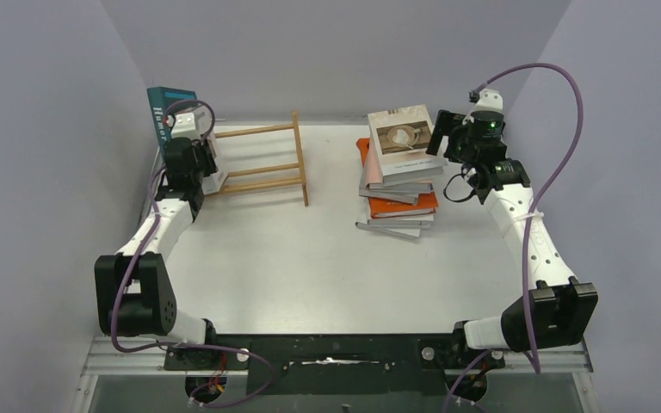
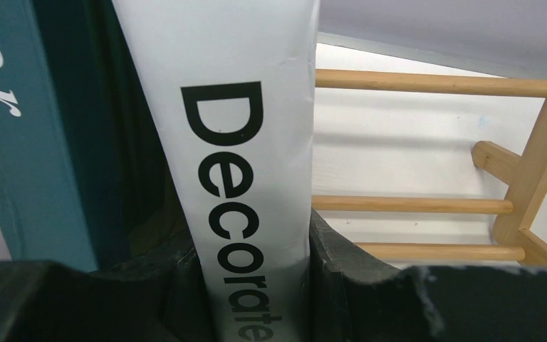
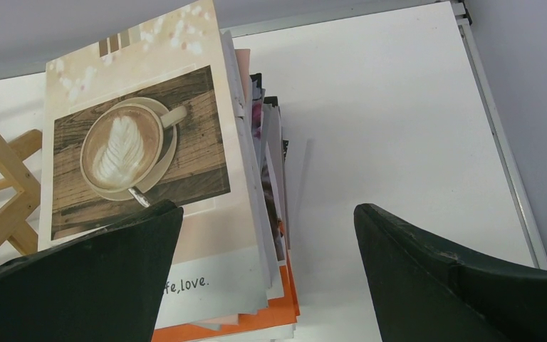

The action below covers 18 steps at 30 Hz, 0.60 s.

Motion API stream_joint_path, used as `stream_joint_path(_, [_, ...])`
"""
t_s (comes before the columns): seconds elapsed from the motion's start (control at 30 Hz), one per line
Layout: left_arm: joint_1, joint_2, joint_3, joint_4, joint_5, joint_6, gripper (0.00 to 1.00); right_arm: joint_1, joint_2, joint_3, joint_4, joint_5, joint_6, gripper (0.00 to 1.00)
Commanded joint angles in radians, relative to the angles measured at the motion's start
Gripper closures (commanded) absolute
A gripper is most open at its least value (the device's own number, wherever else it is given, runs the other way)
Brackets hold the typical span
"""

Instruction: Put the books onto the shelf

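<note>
My left gripper point(image 2: 253, 285) is shut on the spine of a white "Decorate" book point(image 2: 246, 142), which stands upright. Just left of it stands the large teal book point(image 2: 21, 142). Both are at the left end of the wooden shelf point(image 2: 434, 84). From above, the left gripper point(image 1: 191, 162) sits at that end of the shelf point(image 1: 262, 163), beside the teal book point(image 1: 168, 112). The other books lie in a stack point(image 1: 400, 176), topped by a coffee-cup cover point(image 3: 142, 142) with an orange book point(image 3: 256, 320) lower down. My right gripper point(image 3: 267, 209) is open over the stack's right edge, holding nothing.
Grey walls close in the white table point(image 1: 310, 258) on the left, back and right. The teal book leans near the back-left corner. A metal rim point(image 3: 506, 164) runs along the table's right edge. Purple cables point(image 1: 559, 163) loop above both arms.
</note>
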Motion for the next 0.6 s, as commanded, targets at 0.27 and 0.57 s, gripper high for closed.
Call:
stream_joint_path(0.27, [0.032, 0.014, 0.038, 0.038, -0.094, 0.028, 1.00, -0.005, -0.024, 0.016, 0.045, -0.021, 0.011, 0.02])
stream_joint_path(0.57, [0.032, -0.031, 0.055, 0.008, -0.097, 0.022, 0.92, -0.006, -0.026, 0.003, 0.049, -0.030, 0.013, 0.02])
